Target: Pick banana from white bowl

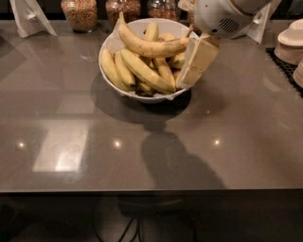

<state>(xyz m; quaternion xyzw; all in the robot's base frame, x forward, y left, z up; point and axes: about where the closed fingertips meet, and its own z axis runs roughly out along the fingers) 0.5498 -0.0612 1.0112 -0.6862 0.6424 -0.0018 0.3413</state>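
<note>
The banana [149, 46] is long, curved and speckled, and lies across the top of the pile with its stem end pointing back left. It rests on several shorter bananas [142, 71] in the white bowl [101, 56] at the middle back of the grey counter. My gripper [188, 79], cream-coloured under a white wrist housing [220, 18], hangs over the bowl's right rim. It is right beside the banana's right tip and tilts down to the left. It holds nothing that I can see.
Glass jars [79, 12] stand behind the bowl. A white stand [28, 18] is at the back left. Stacked small white dishes [289, 43] and a black mat [284, 64] are at the right edge. The counter's front edge [151, 189] runs across below.
</note>
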